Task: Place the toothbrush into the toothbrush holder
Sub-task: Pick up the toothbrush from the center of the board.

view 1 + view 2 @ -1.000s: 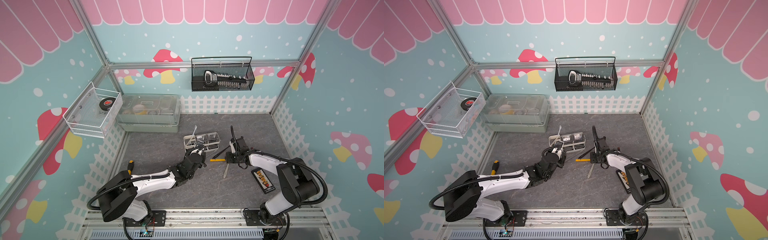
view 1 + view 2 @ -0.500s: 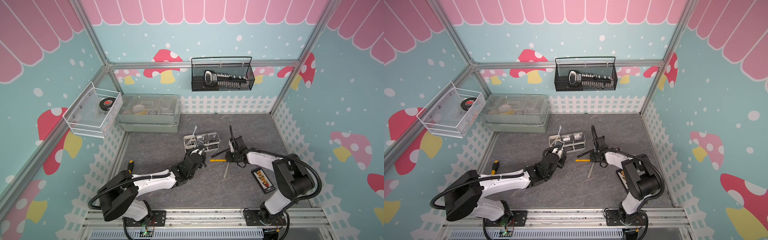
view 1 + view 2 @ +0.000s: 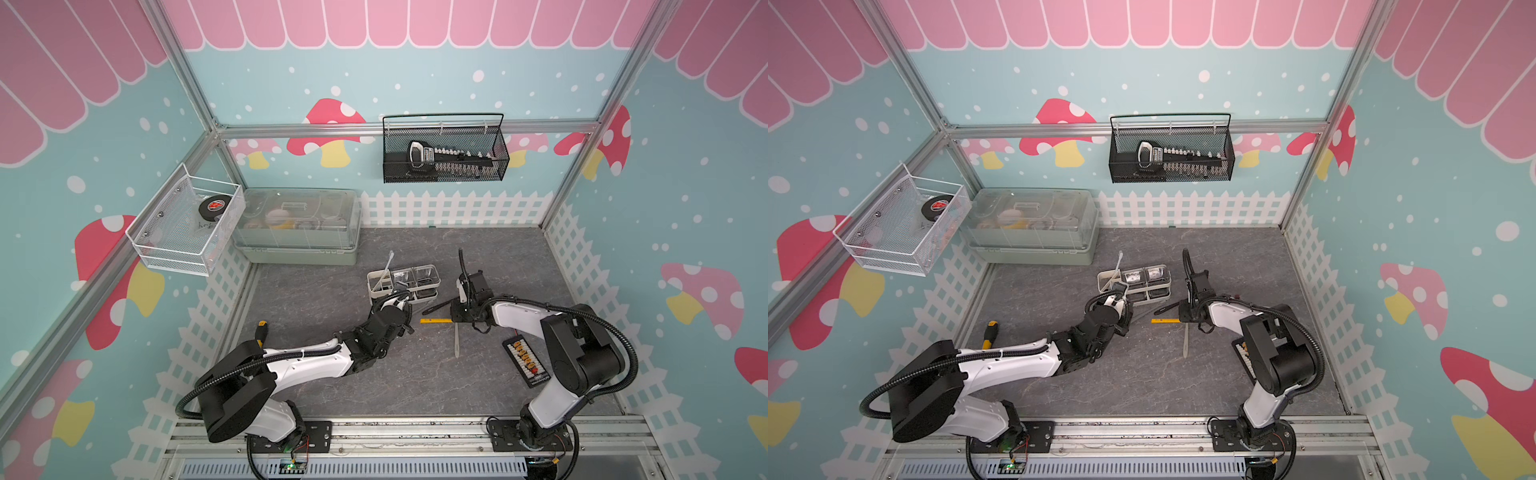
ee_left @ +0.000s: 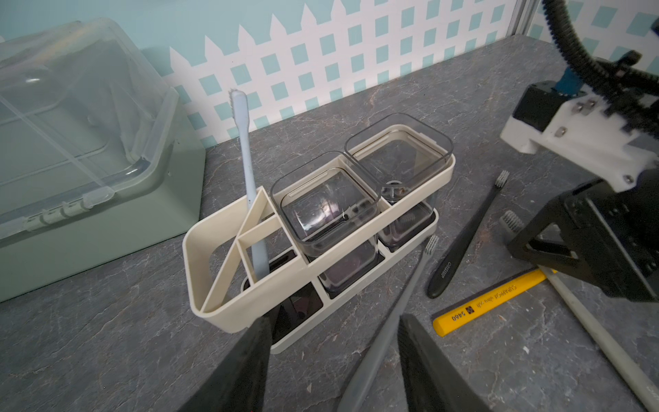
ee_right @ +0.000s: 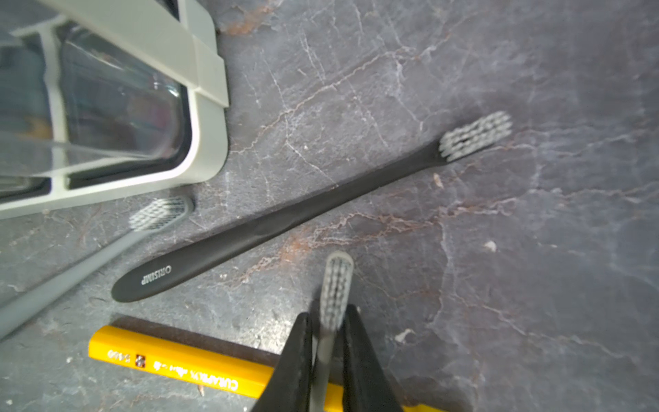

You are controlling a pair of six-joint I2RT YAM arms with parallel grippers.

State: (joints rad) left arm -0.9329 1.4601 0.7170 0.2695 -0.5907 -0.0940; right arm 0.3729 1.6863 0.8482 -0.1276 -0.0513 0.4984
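The off-white toothbrush holder (image 3: 372, 286) (image 4: 321, 265) stands mid-table, with a light-blue toothbrush (image 4: 246, 160) upright in its divided section. My right gripper (image 5: 328, 314) (image 3: 457, 318) is shut on the neck of a pale grey toothbrush (image 5: 336, 281), whose handle (image 3: 456, 345) lies on the table. A black toothbrush (image 5: 285, 217) lies between that gripper and the holder. My left gripper (image 4: 337, 321) (image 3: 404, 297) is open right in front of the holder. A darker grey toothbrush (image 4: 392, 310) lies on the table between its fingers, close to one of them.
A yellow bar marked 5460 (image 3: 435, 321) lies under the right gripper. A grey-green box with a clear lid (image 3: 297, 226) stands at the back left. A yellow-and-black screwdriver (image 3: 262, 330) lies at the left, and a black strip with orange pieces (image 3: 525, 361) at the right. Wire baskets (image 3: 444, 149) hang on the walls.
My right gripper has closed on the pale grey toothbrush's neck. The left arm and its open gripper have stayed put.
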